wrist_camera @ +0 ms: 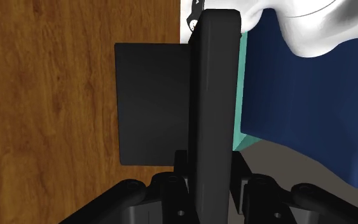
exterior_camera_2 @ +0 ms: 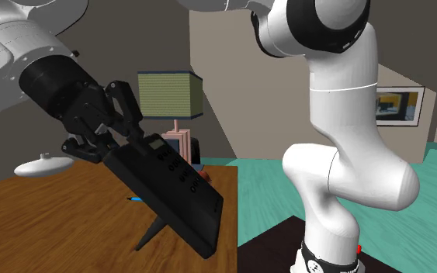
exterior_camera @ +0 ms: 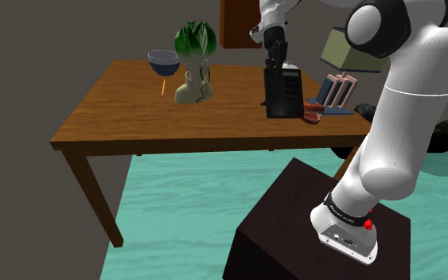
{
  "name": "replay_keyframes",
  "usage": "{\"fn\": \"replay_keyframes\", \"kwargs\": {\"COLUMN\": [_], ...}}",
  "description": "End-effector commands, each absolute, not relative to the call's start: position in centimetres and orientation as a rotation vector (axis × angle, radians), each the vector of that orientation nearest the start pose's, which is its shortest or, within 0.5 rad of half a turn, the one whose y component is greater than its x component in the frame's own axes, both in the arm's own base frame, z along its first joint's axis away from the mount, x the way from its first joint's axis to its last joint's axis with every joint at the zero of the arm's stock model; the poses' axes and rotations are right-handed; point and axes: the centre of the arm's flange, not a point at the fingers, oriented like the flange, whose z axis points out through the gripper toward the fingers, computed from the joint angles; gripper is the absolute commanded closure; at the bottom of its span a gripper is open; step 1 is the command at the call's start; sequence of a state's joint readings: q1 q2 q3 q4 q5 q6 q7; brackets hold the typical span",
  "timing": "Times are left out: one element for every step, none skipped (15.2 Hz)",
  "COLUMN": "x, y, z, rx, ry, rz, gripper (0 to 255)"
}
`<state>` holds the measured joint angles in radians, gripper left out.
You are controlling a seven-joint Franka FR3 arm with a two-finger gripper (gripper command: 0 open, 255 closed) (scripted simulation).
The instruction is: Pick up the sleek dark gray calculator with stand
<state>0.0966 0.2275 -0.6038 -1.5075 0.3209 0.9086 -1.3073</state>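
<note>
Because the calculator point(exterior_camera_2: 179, 186) leans back on its stand point(exterior_camera_2: 153, 233) at the table point(exterior_camera: 134, 119) edge, your gripper point(exterior_camera_2: 123, 138) pinches its thin top from above — fingers tight on both flat sides

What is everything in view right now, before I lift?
table: one, brown wood, under the items
calculator: one, black, near the table edge by the stand
bowl: one, dark blue, far side of the table
potted plant: one, green leaves, beige pot, beside the bowl
pencil: one, orange, in front of the bowl
lamp: one, olive shade, behind the calculator
upright slabs: several, pink, beside the calculator
stand: one, dark box
arm: one, white
gripper: one, black, shut on the calculator's top
</note>
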Motion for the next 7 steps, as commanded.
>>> {"fn": "replay_keyframes", "kwargs": {"x": [49.0,49.0,49.0,49.0,49.0,49.0,49.0], "y": [-18.6,-18.6,-18.6,-18.6,-18.6,-18.6,-18.6], "z": [53.5,54.1,54.6,55.1,55.6,55.7,55.7], "rx": [-2.162,-2.162,-2.162,-2.162,-2.162,-2.162,-2.162], "ry": [-0.981,-0.981,-0.981,-0.981,-0.981,-0.981,-0.981], "rz": [0.417,0.417,0.417,0.417,0.417,0.417,0.417], "gripper": [255,255,255,255,255,255,255]}}
